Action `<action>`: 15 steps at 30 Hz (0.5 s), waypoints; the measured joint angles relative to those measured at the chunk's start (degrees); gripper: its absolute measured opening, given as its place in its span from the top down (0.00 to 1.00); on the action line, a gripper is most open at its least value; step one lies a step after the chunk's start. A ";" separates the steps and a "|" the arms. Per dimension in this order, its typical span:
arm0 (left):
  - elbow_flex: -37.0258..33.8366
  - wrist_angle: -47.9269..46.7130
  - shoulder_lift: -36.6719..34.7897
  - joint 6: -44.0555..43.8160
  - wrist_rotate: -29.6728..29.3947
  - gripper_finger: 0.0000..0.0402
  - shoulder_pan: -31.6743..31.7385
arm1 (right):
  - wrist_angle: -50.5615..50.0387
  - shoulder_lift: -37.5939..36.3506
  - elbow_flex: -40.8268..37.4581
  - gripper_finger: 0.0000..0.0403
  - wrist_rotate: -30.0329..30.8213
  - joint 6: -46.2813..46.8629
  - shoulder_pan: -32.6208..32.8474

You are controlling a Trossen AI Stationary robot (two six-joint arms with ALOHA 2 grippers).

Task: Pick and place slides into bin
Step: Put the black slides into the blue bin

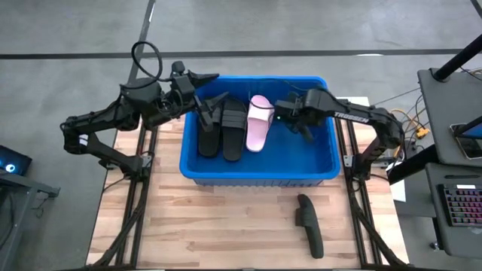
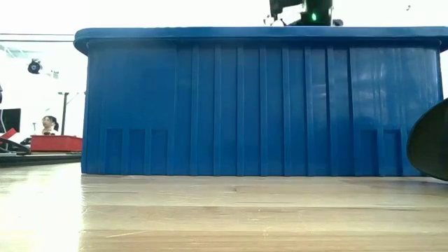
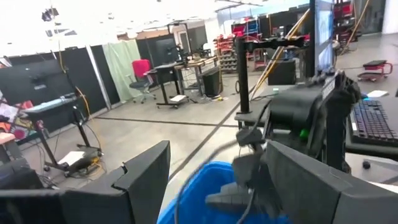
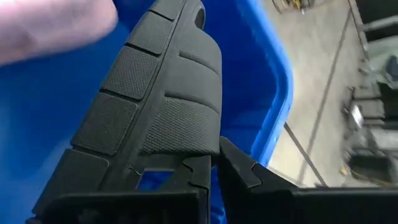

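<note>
The blue bin (image 1: 316,162) stands mid-table. On its floor lie two black slides (image 1: 208,135) (image 1: 233,132) and a pale pink slide (image 1: 259,123), side by side. Another black slide (image 1: 309,224) lies on the wooden table in front of the bin, toward the right. My left gripper (image 1: 213,102) hovers open over the bin's far left corner with nothing between its fingers (image 3: 149,174). My right gripper (image 1: 290,119) is shut on a black slide, slanting down into the bin just right of the pink slide (image 4: 50,28).
The bin's high ribbed wall (image 2: 259,105) fills the low view, with the loose black slide (image 2: 430,140) at its right. A side table with a keyboard (image 1: 461,203) stands beyond the table's right edge. Bare wood lies in front of the bin.
</note>
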 joint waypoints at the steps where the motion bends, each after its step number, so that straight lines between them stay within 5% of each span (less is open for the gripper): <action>1: 0.00 0.28 0.00 0.04 -0.05 0.38 0.00 | 0.05 0.05 -1.59 0.98 0.03 0.25 -0.44; 15: 0.00 0.70 0.31 1.50 -0.20 0.38 0.00 | 6.99 8.13 -8.06 0.98 0.34 -3.83 -6.12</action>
